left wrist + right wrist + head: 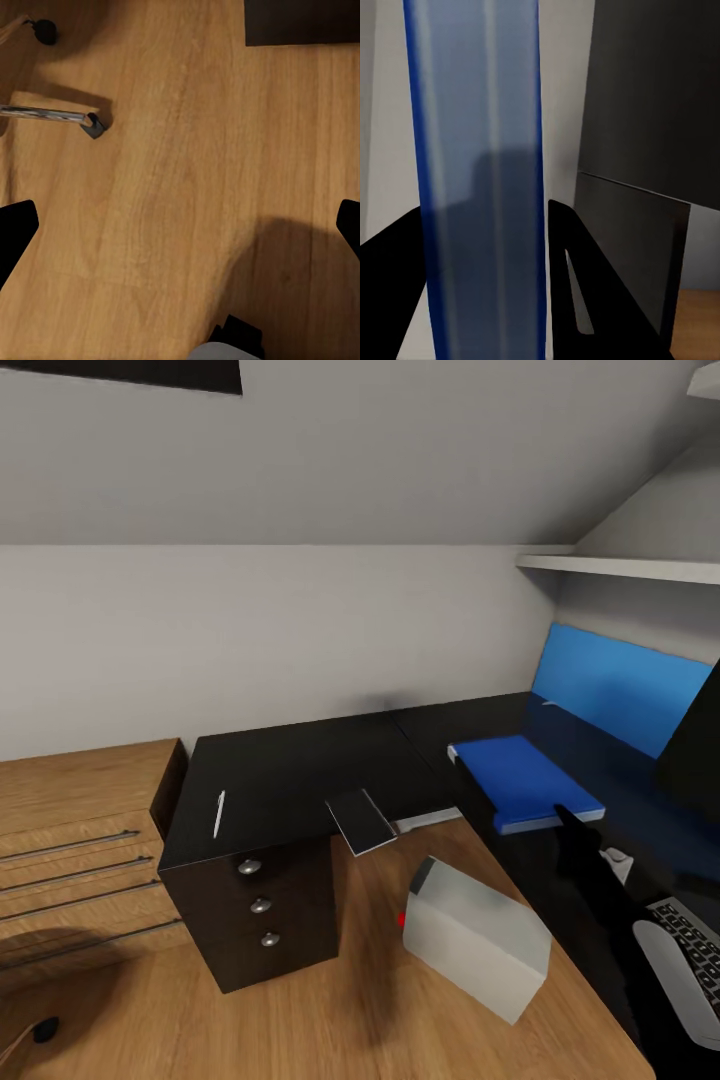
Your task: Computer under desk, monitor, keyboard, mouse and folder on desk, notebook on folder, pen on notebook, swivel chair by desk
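Blue folder (525,780) is held level above the black desk (290,770), with the right claw (484,300) closed on its edge. The left claw (180,225) hangs open over bare floor. At seven o'clock from the folder, the grey computer (478,938) sits on the floor, beside the desk rather than under it. A pen (218,813) and a small dark notebook (362,821) wait at nine o'clock, not stacked yet. The keyboard (690,940) is at five o'clock.

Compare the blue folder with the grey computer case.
The flat bright blue folder is thin; the pale grey box-shaped computer case is bulky. The folder is held above the black desktop; the case sits on the wooden floor beside it. Both are rectangular.
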